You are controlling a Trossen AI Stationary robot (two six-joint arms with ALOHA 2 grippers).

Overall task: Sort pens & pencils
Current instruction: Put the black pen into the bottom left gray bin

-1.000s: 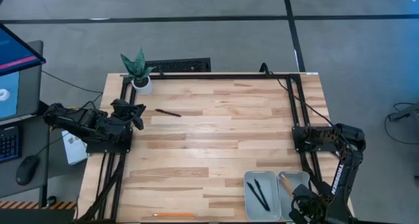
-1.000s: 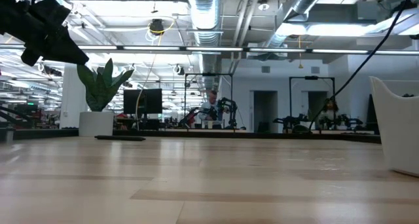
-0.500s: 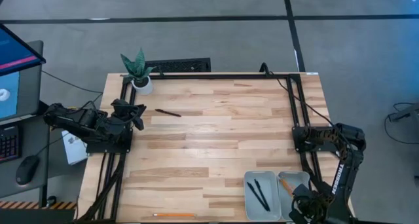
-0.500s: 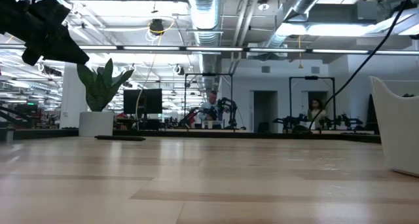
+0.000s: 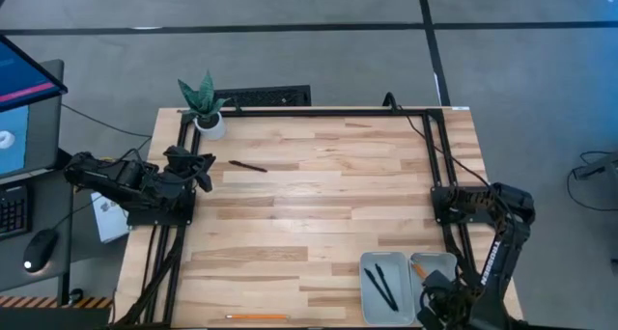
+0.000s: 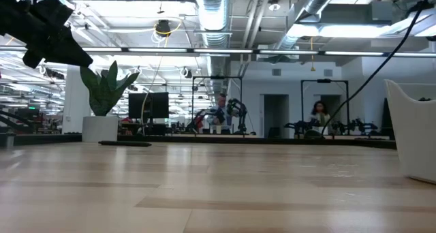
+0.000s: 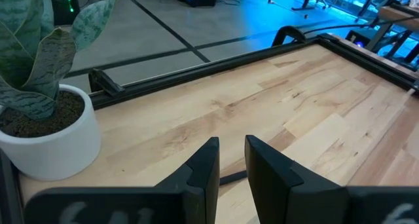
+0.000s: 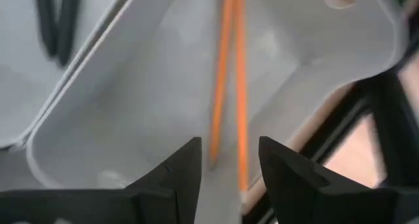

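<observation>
Pale wooden planks make up the surface (image 5: pixel 319 205), framed by black rails and standing on a grey concrete floor, with a small potted plant (image 5: pixel 203 103) in a white pot at its far left corner. Beyond it, the low view looks into a large workshop with exposed ceiling ducts, where a person (image 6: pixel 318 114) stands far off. Two grey bins sit side by side at the near right edge: the left bin (image 5: pixel 384 284) holds two black pens (image 5: pixel 380 284) lying close together, and the right bin (image 5: pixel 436 269) holds orange pencils (image 8: pixel 230 80), two of which the right wrist view shows lying nearly parallel along the bin's floor. The right end effector (image 8: pixel 227 168) hovers directly over that right bin, its two dark fingers (image 8: pixel 180 178) spread apart with nothing between them, the pencils lying in the bin below the gap. A third black pen (image 5: pixel 247 166) lies alone on the wood near the far left, just beside the left arm, and shows as a thin dark streak beside the plant pot in the low view. One more orange pencil (image 5: pixel 257 316) lies flat along the near edge of the surface, well apart from the bins. The left end effector (image 7: pixel 229 165) waits by the left rail near the plant, raised above the wood, its fingers close with only a narrow gap and gripping nothing.
</observation>
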